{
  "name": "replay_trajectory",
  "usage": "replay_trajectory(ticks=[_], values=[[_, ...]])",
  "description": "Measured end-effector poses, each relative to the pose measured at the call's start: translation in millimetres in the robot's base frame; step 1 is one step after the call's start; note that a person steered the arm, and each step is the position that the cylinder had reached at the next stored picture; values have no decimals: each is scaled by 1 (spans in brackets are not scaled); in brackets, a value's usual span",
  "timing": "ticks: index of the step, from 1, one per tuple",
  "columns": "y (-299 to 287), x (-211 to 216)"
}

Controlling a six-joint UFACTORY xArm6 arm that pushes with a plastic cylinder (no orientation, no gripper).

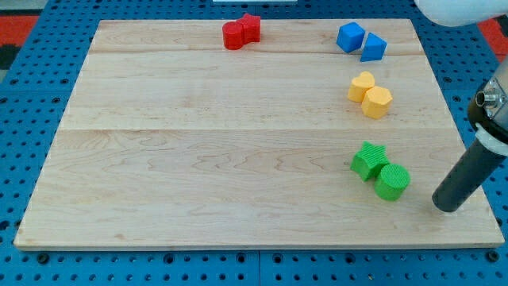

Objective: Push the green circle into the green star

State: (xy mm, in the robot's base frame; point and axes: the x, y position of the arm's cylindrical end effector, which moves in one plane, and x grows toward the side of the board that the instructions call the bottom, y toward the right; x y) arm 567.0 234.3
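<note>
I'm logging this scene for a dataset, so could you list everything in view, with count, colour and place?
red blocks: 2, red, one roundish and one star-like, touching, top edge of the board, middle.
blue blocks: 2, blue, a cube and a wedge-like one, touching, view's top right.
yellow blocks: 2, yellow, touching, right side below the blue pair.
green star: 1, green, view's lower right.
green circle: 1, green, touching the star's lower right.
wooden board: 1, pale wood, fills the middle.
blue pegboard: 1, blue, around the board.
my tip: 1, dark rod end, my pushing tool, right of the green circle, apart from it.
</note>
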Motion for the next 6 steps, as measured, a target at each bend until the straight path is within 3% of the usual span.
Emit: replay_trajectory(ticks=[3,4,6], values=[[-19,-4],[-31,-23],[-87,-46]])
